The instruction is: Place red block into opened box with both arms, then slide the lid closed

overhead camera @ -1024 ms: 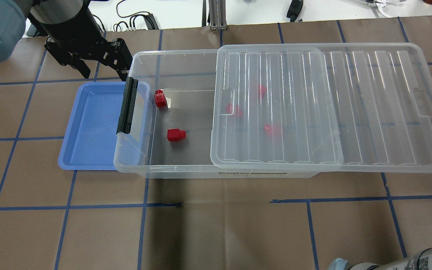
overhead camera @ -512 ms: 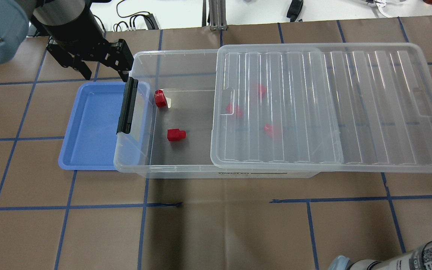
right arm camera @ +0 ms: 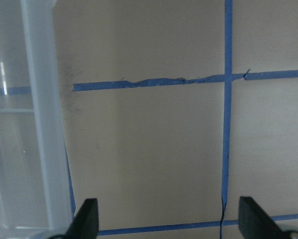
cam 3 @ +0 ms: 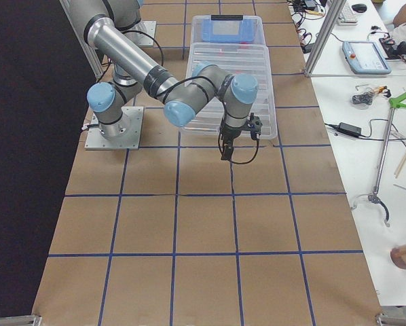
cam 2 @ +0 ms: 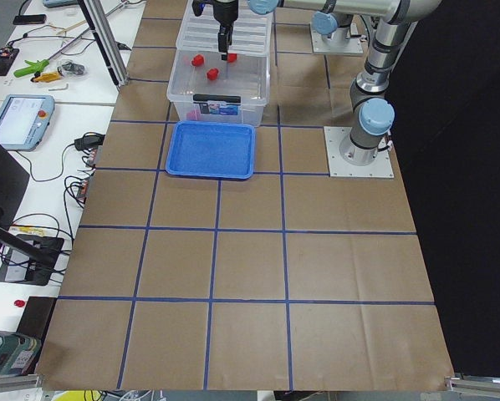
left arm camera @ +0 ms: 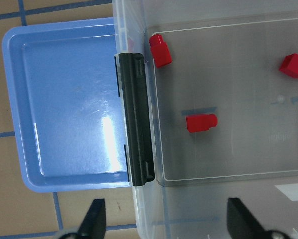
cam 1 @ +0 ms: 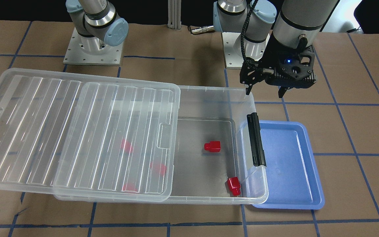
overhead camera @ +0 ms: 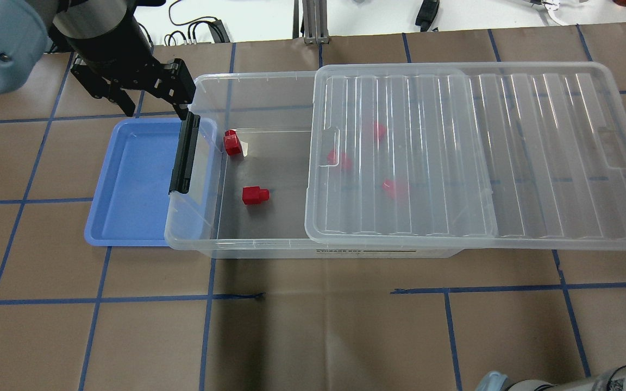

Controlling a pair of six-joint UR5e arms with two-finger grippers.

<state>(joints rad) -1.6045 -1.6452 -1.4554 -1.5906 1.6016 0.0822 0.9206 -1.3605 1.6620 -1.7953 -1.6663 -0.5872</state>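
Observation:
The clear box [overhead camera: 248,243] lies across the table with its lid [overhead camera: 536,152] slid right, so the left part is uncovered. Two red blocks [overhead camera: 255,195] [overhead camera: 232,143] lie on the uncovered floor, and three more show blurred under the lid [overhead camera: 394,187]. My left gripper [overhead camera: 155,111] hangs open and empty above the far corner at the box's black latch [overhead camera: 183,155]. In the left wrist view its fingertips [left arm camera: 95,215] straddle the box's end wall. My right gripper [right arm camera: 169,224] is open and empty over bare table beside the lid's edge [right arm camera: 42,124].
An empty blue tray [overhead camera: 133,179] lies against the latch end of the box. Brown paper with blue tape lines covers the table [overhead camera: 313,326]. Cables and a metal post [overhead camera: 313,21] stand at the far edge.
The left gripper has barely moved at the box's far left corner. A tip of the right gripper has come into view at the overhead view's right edge.

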